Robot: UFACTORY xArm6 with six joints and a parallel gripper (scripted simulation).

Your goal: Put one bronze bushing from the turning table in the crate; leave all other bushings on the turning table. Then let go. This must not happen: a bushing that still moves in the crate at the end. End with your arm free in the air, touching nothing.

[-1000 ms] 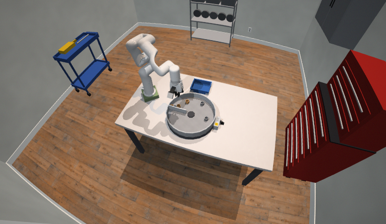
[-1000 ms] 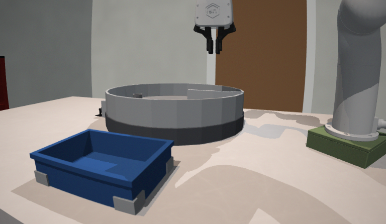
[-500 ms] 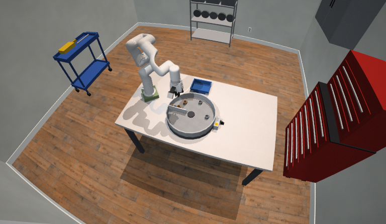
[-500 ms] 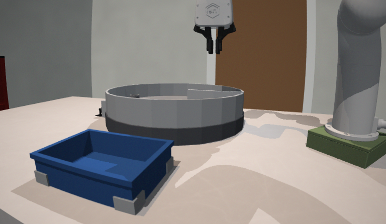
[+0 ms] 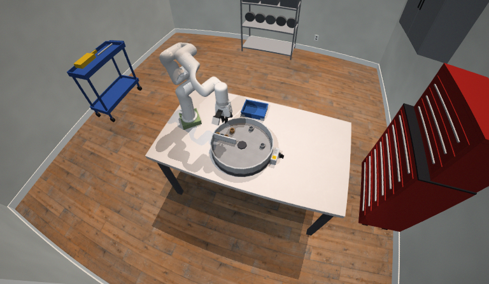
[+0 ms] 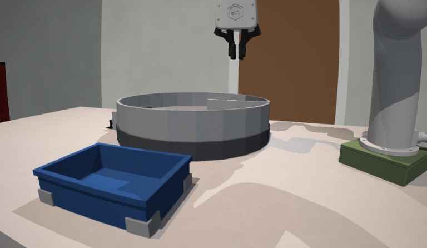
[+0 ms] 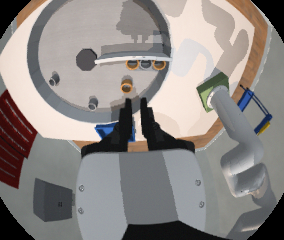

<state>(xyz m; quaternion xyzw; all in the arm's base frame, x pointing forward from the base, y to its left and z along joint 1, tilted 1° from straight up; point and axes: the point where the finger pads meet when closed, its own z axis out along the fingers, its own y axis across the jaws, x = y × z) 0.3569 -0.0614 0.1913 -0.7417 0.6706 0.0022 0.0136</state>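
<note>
My gripper [image 5: 225, 120] [image 6: 237, 57] [image 7: 136, 105] is almost closed and empty, pointing down high above the rim side of the turning table [image 5: 242, 167] [image 6: 195, 125] [image 7: 33, 55]. A bronze bushing [image 5: 232, 130] [image 7: 126, 89] stands apart on the disc. Two more bronze ones, the first bushing [image 7: 132, 64] and the second bushing [image 7: 159, 64], stand along the divider bar with a grey bushing [image 7: 145, 66] between them. Two other grey bushings stand separately, one bushing [image 5: 251, 128] [image 7: 93, 104] and another bushing [image 5: 262, 146] [image 7: 54, 79]. The blue crate [image 5: 253, 115] [image 6: 94, 203] [image 7: 107, 132] is empty; the table wall hides most bushings in the exterior view.
The pale divider bar [image 5: 225, 139] [image 7: 117, 59] reaches from the rim toward the hub [image 5: 242, 144] [image 7: 86, 59]. The table's high wall surrounds the bushings. A small sensor box [image 5: 274, 156] stands at the wall's outside. The arm's green base [image 5: 191, 123] [image 6: 374, 166] [image 7: 205, 100] stands on the worktable.
</note>
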